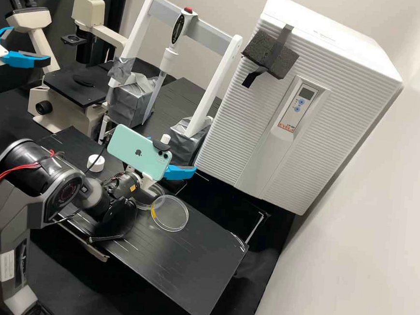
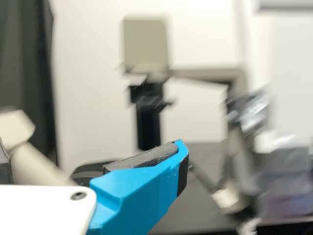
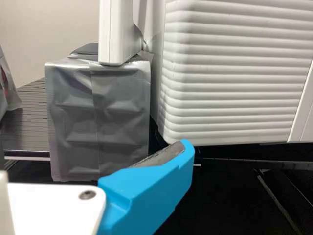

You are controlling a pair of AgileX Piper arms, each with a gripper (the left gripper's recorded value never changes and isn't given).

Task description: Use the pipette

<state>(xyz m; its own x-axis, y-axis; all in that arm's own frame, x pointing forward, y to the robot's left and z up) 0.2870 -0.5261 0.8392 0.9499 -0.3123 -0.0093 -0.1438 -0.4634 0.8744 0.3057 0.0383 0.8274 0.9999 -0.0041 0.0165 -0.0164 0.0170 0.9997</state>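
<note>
Left pincer [image 1: 23, 48] hangs released beside the eyepieces of the microscope [image 1: 65, 92] at the far left of the bench [image 1: 187, 267], its two blue fingers spread and gripping nothing. Right pincer [image 1: 181, 172] sits low over the bench, just beside the taped block [image 1: 184, 143] at the near foot of the stand [image 1: 205, 31]; it is released. The pipette [image 1: 173, 43] hangs upright from the stand's crossbar, red button on top, slim shaft pointing down between the two legs, well apart from both pincers and untouched.

It looks a light thing of stiff plastic, with a smooth rounded body that would likely slip between hard pads unless squeezed squarely. The thin lower shaft is probably the fragile part and gives little to hold. I would take it on the thick handle just below the crossbar, keeping clear of the button, and lift it upward first, since it seems to rest on the bar by a hook. A dish [image 1: 170, 212] lies on the bench in front of the right arm
</note>
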